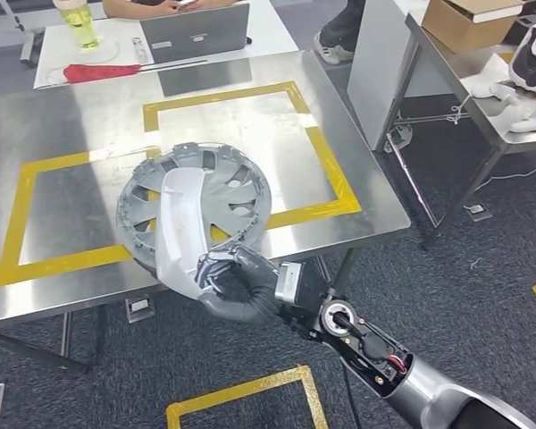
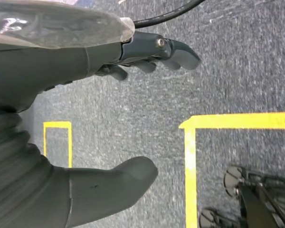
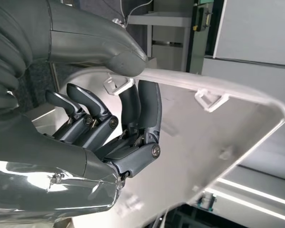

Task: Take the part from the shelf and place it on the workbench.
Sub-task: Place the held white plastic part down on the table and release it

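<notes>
— Start on the left: what's the left hand point(image 2: 98, 118) up to?

— Nothing. It hangs over the carpet, thumb and fingers apart, holding nothing, so I'd guess the carry is a one-arm job.

— And that wheel cover point(image 1: 211, 201) on the tabletop point(image 1: 83, 116)?

— It lies flat across the near line of yellow tape point(image 1: 62, 259), its near rim about at the tabletop's edge. Looks already delivered.

— Then the pale curved piece over it?

— That's the part point(image 1: 178, 219), pinched at its near end by the right hand point(image 1: 235, 281): thumb on one face, fingers point(image 3: 148, 109) behind. Held by the end, I think, so the far end can reach in over the tabletop first. Whether it touches the cover, I can't tell.
</notes>
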Tool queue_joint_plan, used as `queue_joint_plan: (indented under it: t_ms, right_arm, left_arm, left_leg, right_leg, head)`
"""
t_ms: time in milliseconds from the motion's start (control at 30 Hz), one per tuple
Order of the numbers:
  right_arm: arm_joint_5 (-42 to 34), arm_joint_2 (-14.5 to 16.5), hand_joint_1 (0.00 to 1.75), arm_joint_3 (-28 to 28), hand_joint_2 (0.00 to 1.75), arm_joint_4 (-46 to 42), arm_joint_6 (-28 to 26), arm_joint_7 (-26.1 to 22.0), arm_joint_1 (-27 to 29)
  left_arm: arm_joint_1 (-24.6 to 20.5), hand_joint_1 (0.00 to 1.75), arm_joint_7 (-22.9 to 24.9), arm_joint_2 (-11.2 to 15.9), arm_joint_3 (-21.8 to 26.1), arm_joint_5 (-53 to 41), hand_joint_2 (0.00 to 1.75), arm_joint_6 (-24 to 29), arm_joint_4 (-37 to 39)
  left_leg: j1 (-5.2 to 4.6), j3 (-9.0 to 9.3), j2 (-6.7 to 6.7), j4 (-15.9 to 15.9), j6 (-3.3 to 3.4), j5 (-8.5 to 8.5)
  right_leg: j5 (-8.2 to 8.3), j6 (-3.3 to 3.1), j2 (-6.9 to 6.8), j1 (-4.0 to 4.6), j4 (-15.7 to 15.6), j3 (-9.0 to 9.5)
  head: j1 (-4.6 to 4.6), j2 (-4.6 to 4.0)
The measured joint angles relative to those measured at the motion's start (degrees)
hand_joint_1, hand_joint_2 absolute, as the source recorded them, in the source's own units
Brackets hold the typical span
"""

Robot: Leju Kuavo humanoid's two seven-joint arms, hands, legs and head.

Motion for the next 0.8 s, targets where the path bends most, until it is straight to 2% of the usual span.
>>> queue_joint_plan:
  t_ms: [67, 100, 133, 200, 233, 267, 300, 367, 400, 433, 467, 533, 567, 600, 633, 700, 733, 767, 800]
  right_arm:
    - [0.0, 0.0, 1.75, 0.0, 1.75, 0.0, 0.0, 0.0, 0.0]
    - [0.0, 0.0, 1.75, 0.0, 1.75, 0.0, 0.1, 0.0, -0.1]
    - [0.0, 0.0, 1.75, 0.0, 1.75, 0.0, 0.1, 0.0, -0.1]
    - [0.0, 0.0, 1.75, 0.1, 1.75, 0.1, 0.1, 0.0, -0.1]
    - [0.2, 0.0, 1.75, 0.1, 1.75, 0.2, 0.2, 0.1, 0.0]
    - [0.5, 0.0, 1.75, 0.1, 1.75, 0.3, 0.3, 0.3, -0.1]
    - [0.8, 0.0, 1.75, 0.2, 1.75, 0.3, 0.4, 0.5, -0.1]
    - [1.5, 0.1, 1.75, 0.3, 1.75, 0.4, 0.5, 1.1, -0.3]
    - [1.9, 0.1, 1.75, 0.4, 1.75, 0.4, 0.6, 1.5, -0.5]
    - [2.4, 0.2, 1.75, 0.5, 1.75, 0.5, 0.6, 1.9, -0.8]
    - [2.8, 0.3, 1.75, 0.7, 1.75, 0.6, 0.6, 2.3, -1.1]
    - [3.6, 0.5, 1.75, 0.9, 1.75, 0.8, 0.5, 3.1, -1.8]
    - [3.8, 0.6, 1.75, 1.0, 1.75, 0.9, 0.4, 3.5, -2.2]
    - [4.0, 0.7, 1.75, 1.0, 1.75, 1.0, 0.3, 3.7, -2.6]
    - [4.1, 0.7, 1.75, 1.0, 1.75, 1.1, 0.2, 3.8, -2.8]
    - [4.1, 0.8, 1.75, 1.0, 1.75, 1.3, 0.0, 4.0, -3.1]
    - [4.1, 0.8, 1.75, 1.1, 1.75, 1.5, 0.0, 4.0, -3.1]
    - [4.1, 0.8, 1.75, 1.1, 1.75, 1.7, -0.1, 4.1, -3.1]
    - [4.2, 0.8, 1.75, 1.2, 1.75, 1.8, -0.3, 4.3, -3.1]
  left_arm:
    - [0.0, 0.0, 0.0, 0.0, 0.0, 0.0, 1.75, 0.0, 0.0]
    - [0.0, 0.0, 0.0, 0.0, 0.0, 0.0, 1.75, 0.0, 0.0]
    - [0.0, 0.0, 0.0, -0.1, 0.0, 0.0, 1.75, 0.0, 0.0]
    - [-0.1, 0.0, 0.0, 0.0, 0.0, 0.0, 1.75, 0.0, 0.0]
    - [-0.1, 0.0, 0.0, 0.0, 0.0, 0.0, 1.75, 0.0, 0.0]
    - [-0.1, 0.0, 0.0, 0.0, 0.0, 0.0, 1.75, 0.0, 0.0]
    - [-0.1, 0.0, 0.0, 0.0, 0.0, 0.0, 1.75, 0.0, 0.0]
    - [-0.1, 0.0, 0.0, -0.1, 0.0, 0.0, 1.75, 0.0, 0.0]
    - [-0.2, 0.0, 0.0, -0.1, 0.0, -0.1, 1.75, -0.1, 0.0]
    - [-0.3, 0.0, 0.0, -0.1, 0.0, -0.1, 1.75, -0.2, 0.0]
    - [-0.3, 0.0, 0.0, -0.1, 0.0, -0.2, 1.75, -0.3, 0.0]
    - [-0.2, 0.0, 0.0, 0.0, 0.0, -0.4, 1.75, -0.4, 0.0]
    - [-0.1, 0.0, 0.0, 0.0, 0.0, -0.5, 1.75, -0.4, 0.0]
    - [-0.1, 0.0, 0.0, 0.0, 0.0, -0.6, 1.75, -0.4, 0.0]
    - [-0.1, 0.0, 0.0, 0.0, 0.0, -0.6, 1.75, -0.5, 0.0]
    - [-0.2, 0.0, 0.0, 0.0, 0.0, -0.7, 1.75, -0.5, 0.0]
    - [-0.1, 0.0, 0.0, 0.0, 0.0, -0.7, 1.75, -0.5, 0.0]
    - [0.0, 0.0, 0.0, 0.0, 0.0, -0.7, 1.75, -0.5, 0.0]
    - [0.0, 0.0, 0.0, 0.0, 0.0, -0.7, 1.75, -0.5, 0.0]
  left_leg:
    - [0.28, 0.55, -0.01, -0.3, 0.47, 0.01]
    - [0.47, 0.92, 0.02, -0.5, 0.75, -0.12]
    - [0.55, 1.24, 0.05, -0.6, 0.98, -0.32]
    - [0.57, 1.66, -0.04, -0.6, 1.24, -0.75]
    - [0.58, 1.85, -0.18, -0.6, 1.22, -0.94]
    - [0.59, 2.07, -0.44, -0.5, 1.13, -1.12]
    - [0.61, 2.33, -0.75, -0.5, 0.99, -1.3]
    - [0.59, 2.69, -1.5, -0.2, 0.61, -1.66]
    - [0.53, 2.68, -1.88, 0.0, 0.38, -1.79]
    - [0.47, 2.57, -2.25, 0.1, 0.13, -1.84]
    - [0.46, 2.44, -2.62, 0.2, -0.17, -1.81]
    - [0.65, 2.28, -3.14, 0.1, -0.76, -1.77]
    - [0.71, 2.0, -2.84, 0.8, -1.04, -2.27]
    - [0.73, 1.2, -2.27, 2.6, -1.29, -3.44]
    - [0.76, -0.2, -1.51, 5.6, -1.52, -5.21]
    - [0.8, -4.11, -0.41, 14.0, -1.95, -9.06]
    - [0.83, -5.52, -0.2, 16.9, -2.07, -9.99]
    - [0.86, -5.96, -0.06, 17.9, -2.13, -9.87]
    - [0.88, -5.21, 0.11, 16.4, -2.11, -8.69]
  right_leg:
    - [-1.22, 0.63, -0.09, -0.01, 1.3, -0.15]
    - [-2.51, 0.9, -0.15, 0.0, 3.5, -1.08]
    - [-4.21, 1.11, -0.21, -0.1, 7.1, -2.79]
    - [-7.29, 1.46, -0.23, -0.26, 15.6, -7.52]
    - [-7.57, 1.57, -0.24, -0.37, 18.0, -9.26]
    - [-6.62, 1.61, -0.25, -0.47, 18.2, -9.93]
    - [-4.58, 1.58, -0.19, -0.54, 15.9, -9.36]
    - [0.32, 1.39, 0.98, -0.65, 7.6, -6.22]
    - [1.86, 1.24, 1.67, -0.68, 4.3, -4.88]
    - [2.63, 1.07, 2.2, -0.69, 2.2, -4.1]
    - [2.75, 0.85, 2.36, -0.61, 1.4, -3.82]
    - [2.98, 0.22, 1.51, -0.55, 1.1, -3.65]
    - [3.14, -0.14, 1.06, -0.58, 0.8, -3.51]
    - [3.28, -0.47, 0.55, -0.67, 0.6, -3.38]
    - [3.36, -0.72, 0.0, -0.72, 0.4, -3.29]
    - [3.29, -0.97, -1.11, -0.58, 0.4, -3.28]
    - [3.24, -1.0, -1.64, -0.53, 0.4, -3.28]
    - [3.17, -1.0, -2.12, -0.5, 0.4, -3.27]
    - [3.09, -0.98, -2.57, -0.49, 0.4, -3.22]
  head:
    - [0.17, 0.0]
    - [0.38, 0.0]
    - [0.62, 0.0]
    - [1.09, 0.0]
    - [1.28, 0.0]
    - [1.46, 0.0]
    - [1.64, 0.0]
    - [1.97, 0.0]
    - [2.03, 0.0]
    - [1.97, 0.0]
    - [1.86, 0.0]
    - [1.64, 0.0]
    - [1.5, 0.0]
    - [1.24, 0.0]
    - [0.92, 0.0]
    - [0.39, 0.0]
    - [0.32, 0.0]
    - [0.29, 0.0]
    - [0.26, 0.0]
